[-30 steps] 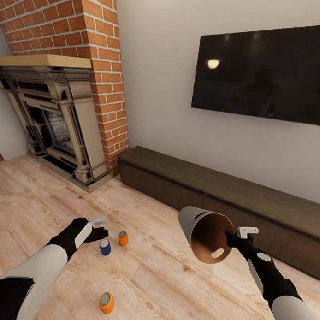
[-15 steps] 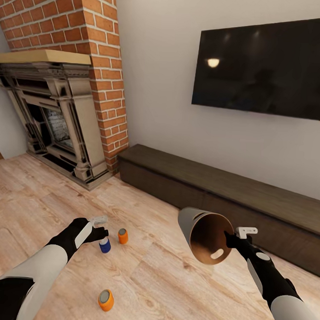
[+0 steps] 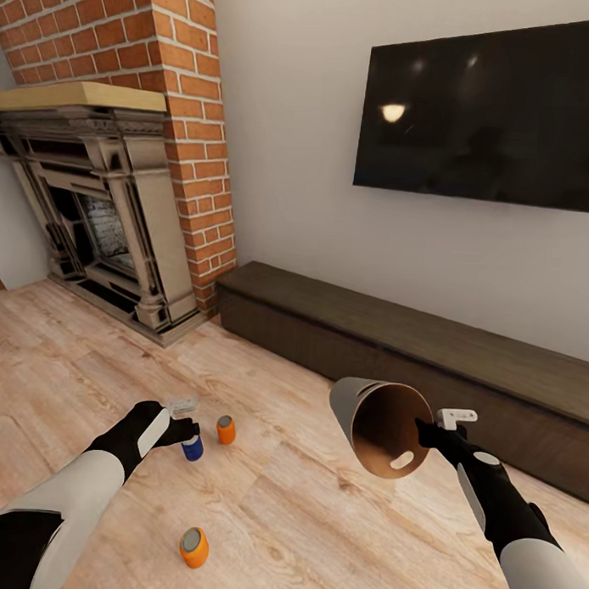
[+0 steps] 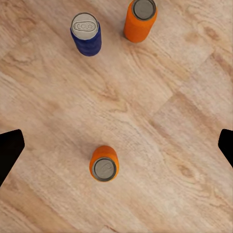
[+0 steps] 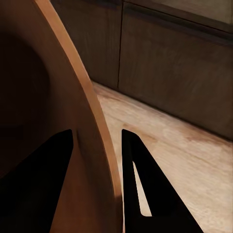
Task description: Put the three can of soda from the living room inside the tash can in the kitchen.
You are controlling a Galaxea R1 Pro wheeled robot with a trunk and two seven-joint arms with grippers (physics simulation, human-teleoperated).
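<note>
Below the left gripper (image 3: 185,416), on the light wood plank floor (image 3: 321,516), stand all three soda cans, each upright with its long axis vertical and its grey metal top facing up. The dark blue can (image 3: 191,447) sits just under and slightly beyond the gripper in the head view, the farther bright orange can (image 3: 226,429) is just beside it, and the nearer bright orange can (image 3: 194,547) stands well apart, closer to the robot. In the left wrist view the black fingers (image 4: 9,150) sit at opposite edges, spread wide, holding nothing, with the nearer orange can between them and the blue and orange pair further along the camera's line. The left arm is clearly the nearer one to every can, so a straight descent over a top looks like the coming move. The right gripper (image 3: 427,435) has its fingers (image 5: 133,165) clamped on the rim of the pale grey tapered trash can with a brown inside (image 3: 379,425), held in the air on its side, mouth toward the robot. Behind run a long low dark wood cabinet (image 3: 411,349), a black wall-mounted TV (image 3: 483,114) and a red brick fireplace (image 3: 120,169).
</note>
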